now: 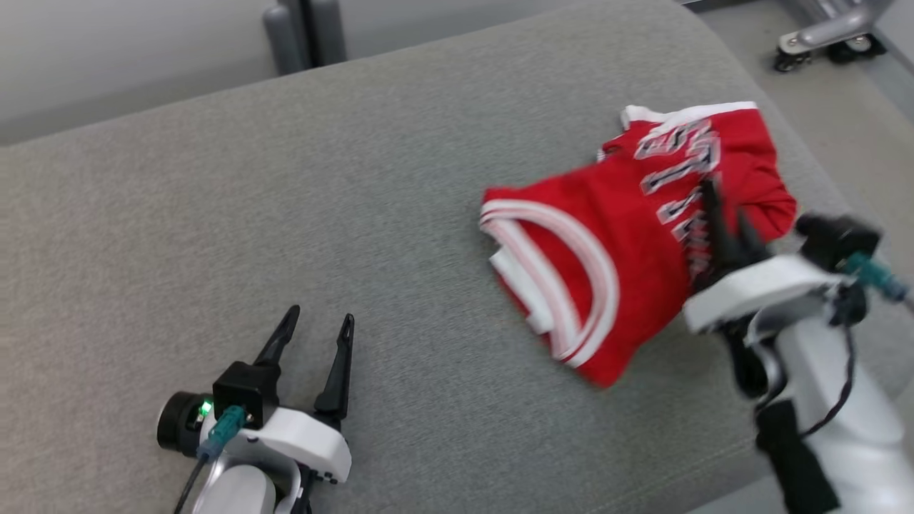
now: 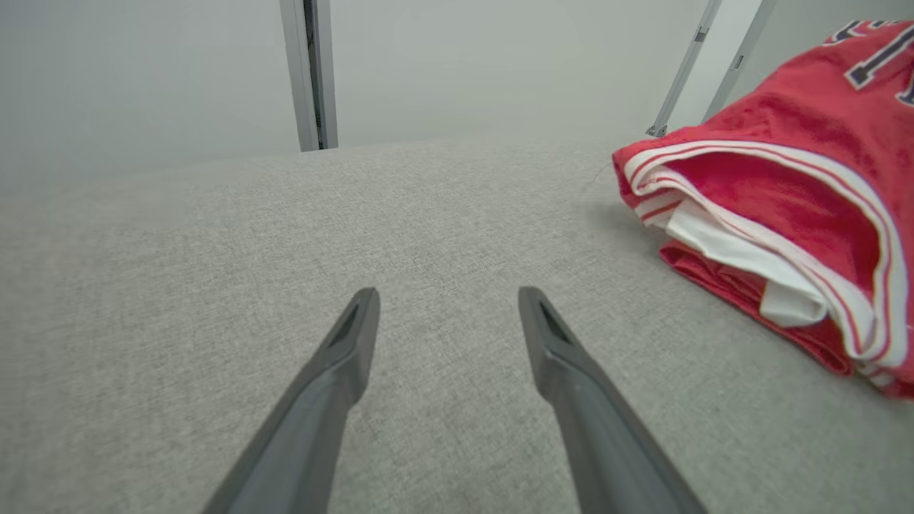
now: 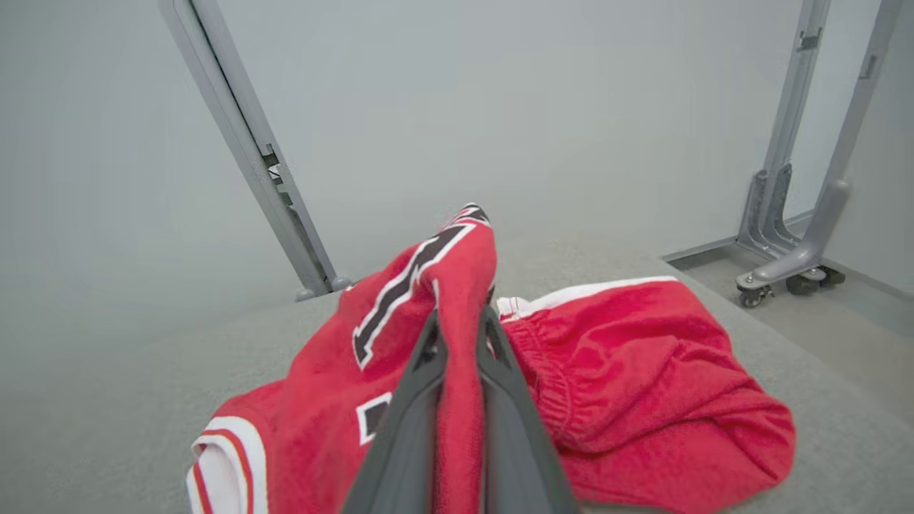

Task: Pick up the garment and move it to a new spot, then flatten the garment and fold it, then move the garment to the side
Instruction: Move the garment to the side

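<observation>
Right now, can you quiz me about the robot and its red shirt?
1. True or false: the right jaws are shut on a fold of the red jersey.
2. The left jaws are: A) open, holding nothing; B) shut on the jersey; C) holding a cup.
3. Fill in: the bands along the jersey's edge are red and ____.
Key: 1 true; 2 A; 3 white.

The left gripper (image 1: 320,315) is held low, fingers spread wide apart and pointing forward. The right gripper (image 1: 722,214) is extended forward on its pale forearm (image 1: 835,385), fingers pinched shut on the garment (image 1: 614,235).
</observation>
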